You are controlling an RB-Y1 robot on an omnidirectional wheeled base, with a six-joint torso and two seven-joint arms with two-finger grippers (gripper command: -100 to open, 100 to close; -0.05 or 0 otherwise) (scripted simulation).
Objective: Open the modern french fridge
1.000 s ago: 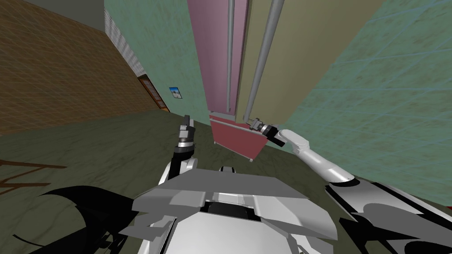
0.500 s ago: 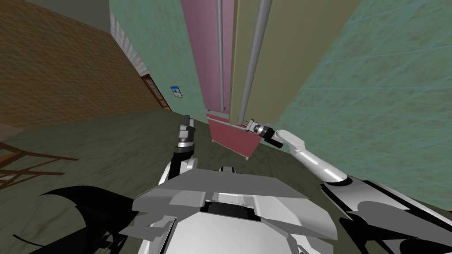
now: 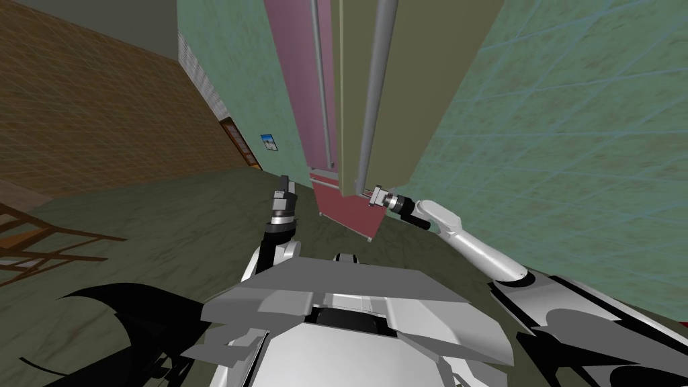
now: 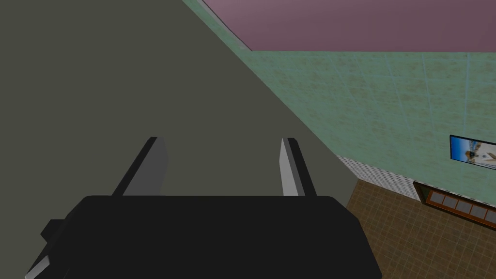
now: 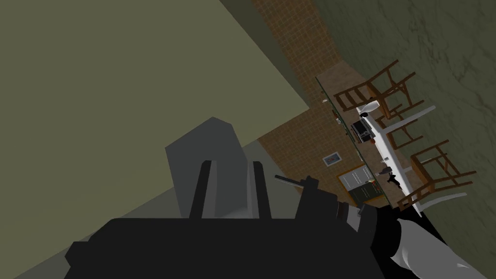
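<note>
The fridge has a pink left door [image 3: 295, 67] and an olive right door [image 3: 430, 80], each with a long grey bar handle. A pink drawer front [image 3: 346, 208] sits below them. My right gripper [image 3: 371, 193] is at the lower end of the olive door's handle [image 3: 373, 101]. In the right wrist view its fingers [image 5: 231, 186] stand narrow, closed on the grey handle end [image 5: 193, 155] against the olive door [image 5: 121, 87]. The olive door stands slightly out from the pink one. My left gripper [image 3: 283, 183] is raised in front of my chest, open and empty [image 4: 223, 164].
Green tiled walls flank the fridge [image 3: 571, 134], and a brown brick wall [image 3: 87, 114] runs on the left. Wooden chairs [image 3: 33, 242] stand at the far left on the dark floor. A small picture [image 3: 268, 142] hangs on the green wall.
My right gripper has narrowed on the handle and moved left with it. The olive door has swung out across the pink door. My view has turned, bringing the chairs in.
</note>
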